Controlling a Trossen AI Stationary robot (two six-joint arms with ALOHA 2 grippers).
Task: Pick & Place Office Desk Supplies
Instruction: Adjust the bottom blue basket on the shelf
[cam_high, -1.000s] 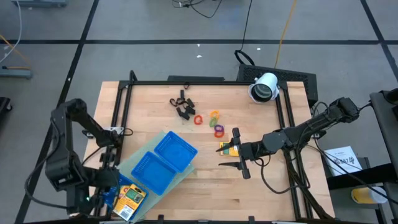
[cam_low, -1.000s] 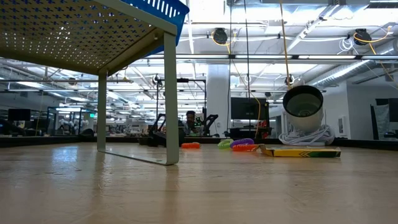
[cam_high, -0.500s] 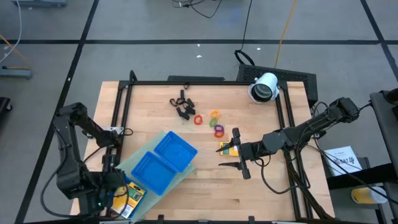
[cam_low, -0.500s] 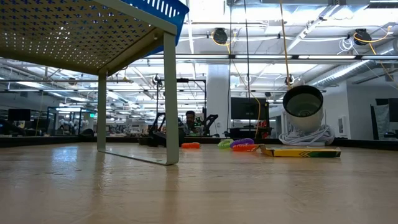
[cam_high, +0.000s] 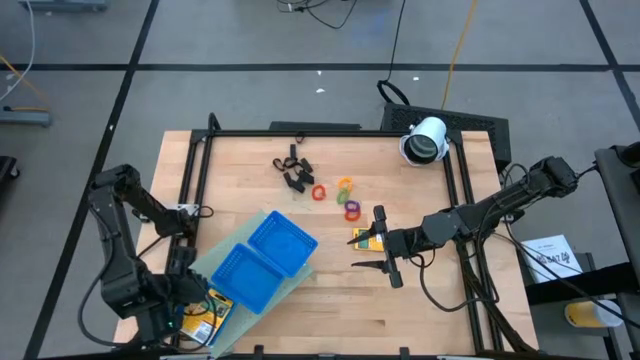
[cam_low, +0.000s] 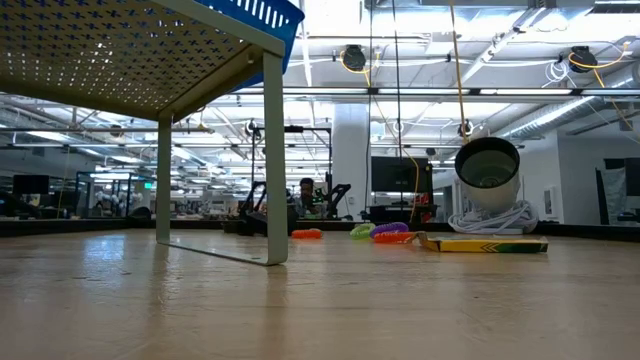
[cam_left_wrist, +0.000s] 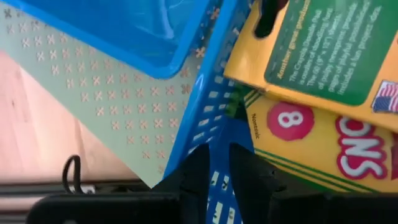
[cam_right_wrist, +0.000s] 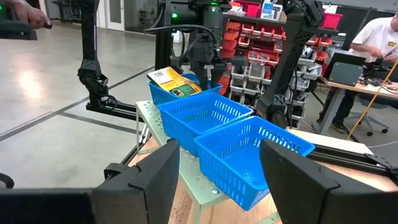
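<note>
Left gripper (cam_left_wrist: 214, 163): jaws nearly closed just inside the blue tray (cam_left_wrist: 211, 118) wall. Just beyond them, in the tray, lies a yellow pack (cam_left_wrist: 311, 134) printed "8" and "Nontoxic". Right gripper (cam_high: 383, 252): jaws released, second pack (cam_high: 366, 238) below them on the table (cam_high: 250, 190).

Three separate blue trays on a pale perforated stand (cam_high: 215, 260), white cylindrical device (cam_high: 426, 139) at the table's (cam_high: 240, 180) far corner

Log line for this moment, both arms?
left gripper: at crayon pack in blue tray | right gripper: open, over table
</note>
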